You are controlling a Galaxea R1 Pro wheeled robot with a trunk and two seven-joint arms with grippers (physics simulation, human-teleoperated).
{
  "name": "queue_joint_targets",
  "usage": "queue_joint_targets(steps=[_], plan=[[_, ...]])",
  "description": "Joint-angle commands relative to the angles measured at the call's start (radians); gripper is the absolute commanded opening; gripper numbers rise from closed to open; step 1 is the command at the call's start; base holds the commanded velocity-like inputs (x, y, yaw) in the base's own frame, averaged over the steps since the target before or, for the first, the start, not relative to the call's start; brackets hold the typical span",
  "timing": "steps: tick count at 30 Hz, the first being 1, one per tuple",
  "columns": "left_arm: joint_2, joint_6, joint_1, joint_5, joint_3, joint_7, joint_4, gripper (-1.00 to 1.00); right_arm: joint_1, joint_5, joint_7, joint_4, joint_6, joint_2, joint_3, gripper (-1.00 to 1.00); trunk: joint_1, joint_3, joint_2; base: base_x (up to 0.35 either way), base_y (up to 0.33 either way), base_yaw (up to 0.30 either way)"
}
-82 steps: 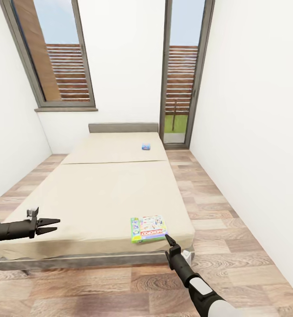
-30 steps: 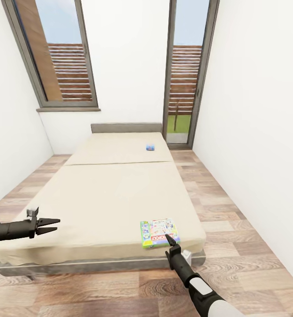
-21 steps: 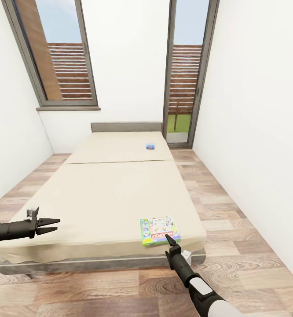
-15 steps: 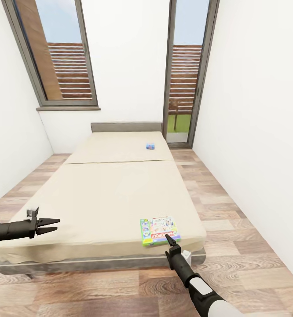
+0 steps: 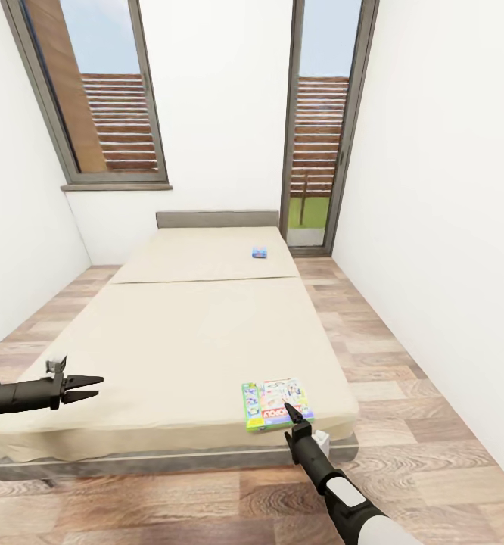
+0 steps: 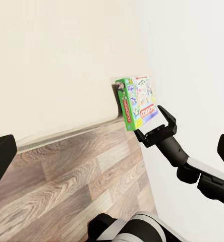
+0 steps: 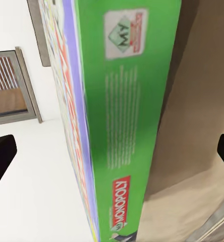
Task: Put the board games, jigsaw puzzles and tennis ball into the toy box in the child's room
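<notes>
While the robot faces the foot of the wide beige-mattressed bed (image 5: 191, 318), the flat green-edged printed board game box (image 5: 275, 403) lies at the near right corner, directly ahead of the right gripper (image 5: 292, 414), whose fingers are spread to either side of the box's green edge in the right wrist view. Its long axis runs across the approach. The left gripper (image 5: 85, 387) hangs well apart, fingers parted, empty. A second small blue box (image 5: 259, 252) rests far up the mattress.
</notes>
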State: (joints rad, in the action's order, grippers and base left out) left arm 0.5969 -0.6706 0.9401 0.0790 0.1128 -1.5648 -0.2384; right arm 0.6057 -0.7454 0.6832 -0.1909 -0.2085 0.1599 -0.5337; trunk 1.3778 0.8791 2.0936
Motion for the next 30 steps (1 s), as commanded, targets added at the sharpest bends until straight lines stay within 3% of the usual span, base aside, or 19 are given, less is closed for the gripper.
queue_joint_targets(steps=[1,19,20,30], plan=[[0.0,-0.011,0.001,0.008,0.005,-0.006,0.0,1.0,0.0,-0.009,0.001,-0.001,-0.01,0.0,-0.002,1.0,0.0,0.001,0.0,0.007,0.001,0.0],[-0.001,-0.01,0.0,0.008,0.005,-0.006,0.0,1.0,0.0,-0.009,0.0,-0.001,-0.008,0.001,-0.001,1.0,0.0,0.001,0.0,0.057,0.019,0.0],[-0.001,-0.01,0.0,0.008,0.005,-0.006,0.0,1.0,0.0,-0.009,-0.001,-0.001,-0.008,0.001,0.0,-1.0,0.0,0.001,0.0,0.002,0.001,0.0],[-0.001,-0.01,0.0,0.008,0.005,-0.006,0.001,1.0,0.0,-0.009,-0.001,-0.001,-0.009,0.001,0.0,-1.0,0.0,0.001,0.0,0.0,0.0,0.0]])
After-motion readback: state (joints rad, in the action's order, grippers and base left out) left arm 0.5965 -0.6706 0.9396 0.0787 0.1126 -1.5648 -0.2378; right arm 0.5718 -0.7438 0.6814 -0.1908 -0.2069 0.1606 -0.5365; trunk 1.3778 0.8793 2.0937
